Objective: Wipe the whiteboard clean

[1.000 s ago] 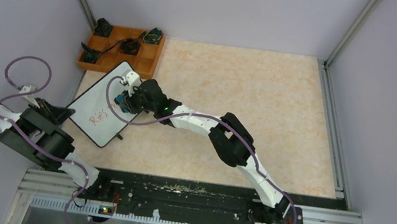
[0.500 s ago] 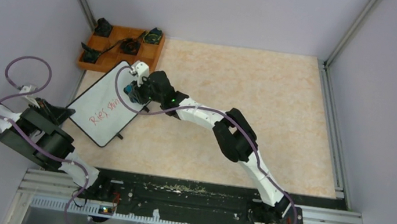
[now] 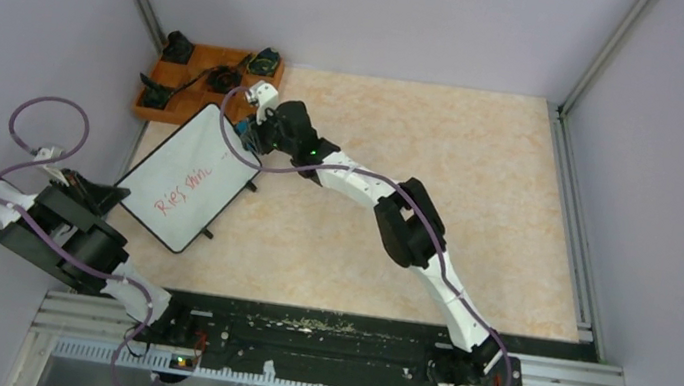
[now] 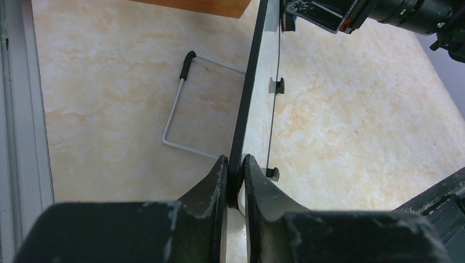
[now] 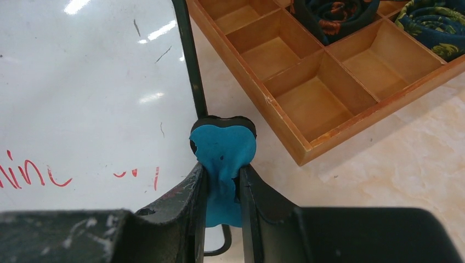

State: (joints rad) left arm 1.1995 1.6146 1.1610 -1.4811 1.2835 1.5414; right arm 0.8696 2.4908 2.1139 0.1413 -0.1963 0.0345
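Note:
The whiteboard (image 3: 182, 166) lies tilted at the table's left, with red handwriting (image 3: 178, 192) across its near half. My left gripper (image 3: 114, 193) is shut on the board's near-left edge; the left wrist view shows its jaws (image 4: 236, 164) pinching the thin black edge of the whiteboard (image 4: 251, 93). My right gripper (image 3: 248, 129) hangs at the board's far right corner, shut on a blue eraser (image 5: 224, 145). In the right wrist view this gripper (image 5: 222, 178) sits right at the whiteboard's (image 5: 82, 93) black edge, with faint red marks (image 5: 33, 175) to its left.
An orange compartmented wooden tray (image 3: 159, 115) stands at the far left corner, holding dark rolled items (image 3: 222, 80); its wall (image 5: 257, 93) is close to the right gripper. A wire stand (image 4: 175, 109) shows behind the board. Grey walls close in on the left.
The right gripper with the eraser slid from the board's middle to its far right corner, uncovering more of the red writing. The left arm and the board stayed put.

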